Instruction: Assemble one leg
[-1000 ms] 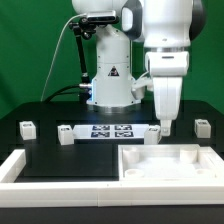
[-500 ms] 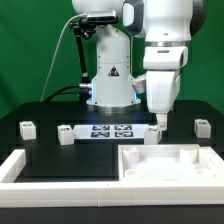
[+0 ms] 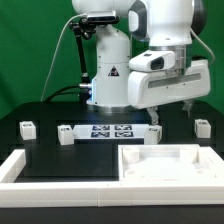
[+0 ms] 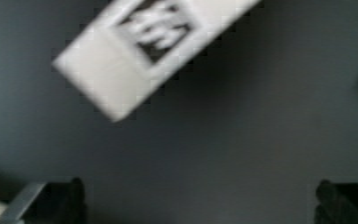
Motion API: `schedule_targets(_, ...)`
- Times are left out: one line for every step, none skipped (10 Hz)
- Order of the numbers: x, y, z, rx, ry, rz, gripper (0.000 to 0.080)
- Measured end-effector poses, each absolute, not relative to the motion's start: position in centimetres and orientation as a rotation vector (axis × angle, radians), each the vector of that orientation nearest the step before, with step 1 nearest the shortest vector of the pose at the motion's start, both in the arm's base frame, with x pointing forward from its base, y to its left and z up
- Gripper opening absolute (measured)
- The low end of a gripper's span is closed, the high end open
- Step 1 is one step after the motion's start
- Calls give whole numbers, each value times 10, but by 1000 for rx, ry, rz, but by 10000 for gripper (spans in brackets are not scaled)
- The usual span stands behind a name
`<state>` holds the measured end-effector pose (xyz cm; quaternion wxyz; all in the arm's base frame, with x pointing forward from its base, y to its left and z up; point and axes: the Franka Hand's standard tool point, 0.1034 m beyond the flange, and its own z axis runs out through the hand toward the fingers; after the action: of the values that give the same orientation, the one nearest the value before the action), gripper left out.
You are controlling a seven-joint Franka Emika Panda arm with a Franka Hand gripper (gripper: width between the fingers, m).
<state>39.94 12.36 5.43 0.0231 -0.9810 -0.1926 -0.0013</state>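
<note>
— What's changed?
— The gripper [image 3: 171, 112] has turned broadside since half a second ago, its fingers wide apart and empty. The leg [image 3: 203, 127] stands apart from it, toward the exterior view's right.

Four alike, small white blocks, dark tag on face, standing on black counter [image 3: 70, 155]. First leg [image 3: 28, 128] at 9 o'clock; second leg [image 3: 65, 134] near it, centreward; third leg [image 3: 203, 128] at 3 o'clock; fourth leg near it, centreward.
</note>
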Motion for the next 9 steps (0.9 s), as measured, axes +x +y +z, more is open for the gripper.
schedule_targets(394,136,54,-3063,-373,9,649)
schedule_targets(389,149,54,-3071,-204,24,649)
schedule_targets(389,163,57,-3067,-95,34,649)
schedule_targets(391,169,59,-3062,27,32,649)
schedule_targets(390,170,59,-3058,115,37,649)
schedule_targets(390,170,58,-3050,207,43,649)
schedule_targets(389,170,58,-3052,177,45,649)
schedule_targets(385,175,51,-3052,194,66,649)
schedule_targets(379,184,47,-3053,195,83,649)
